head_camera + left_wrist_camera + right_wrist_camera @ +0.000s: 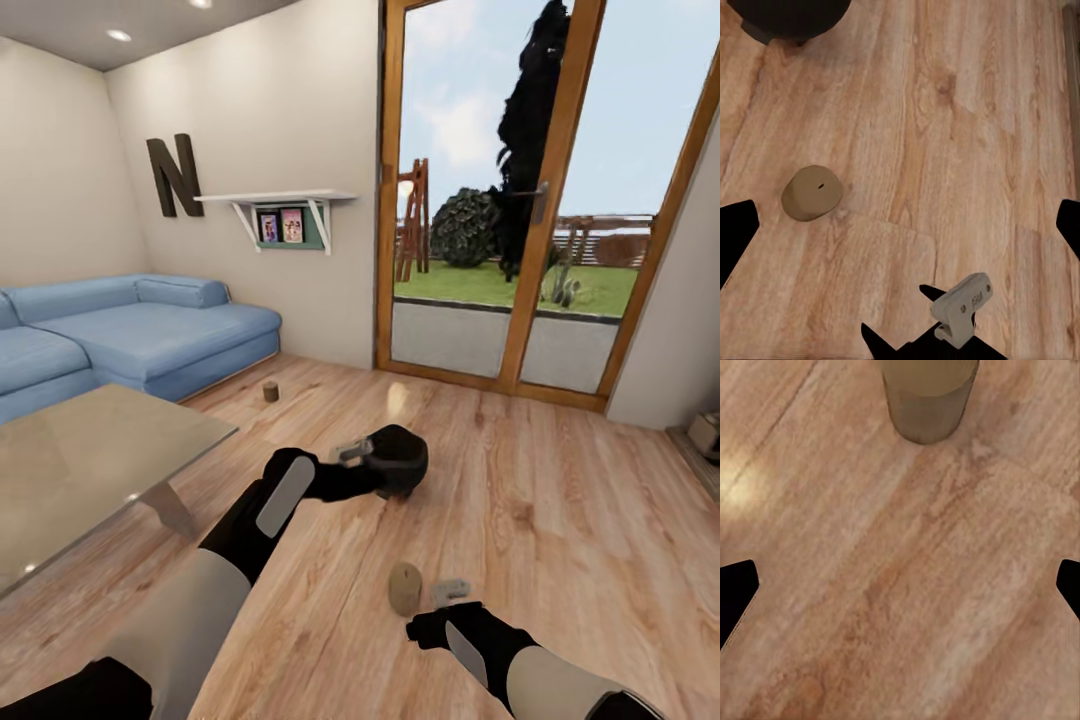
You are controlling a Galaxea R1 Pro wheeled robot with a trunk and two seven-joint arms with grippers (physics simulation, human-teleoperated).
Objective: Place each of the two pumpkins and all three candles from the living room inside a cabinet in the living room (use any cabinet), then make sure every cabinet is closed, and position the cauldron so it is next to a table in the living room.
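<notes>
Head: high, facing the glass door (500, 200), over the floor (560, 520).
Wrists: close above floor; all share one candle (405, 588) (811, 193) (928, 397).

Cauldron (400, 458) (black) on floor (560, 500) beside left hand (352, 452).

My left arm hides the left edge of the cauldron (402, 458). Candle (930, 397) top cut off by right wrist frame edge. Far candle (270, 391) too small for detail.
</notes>
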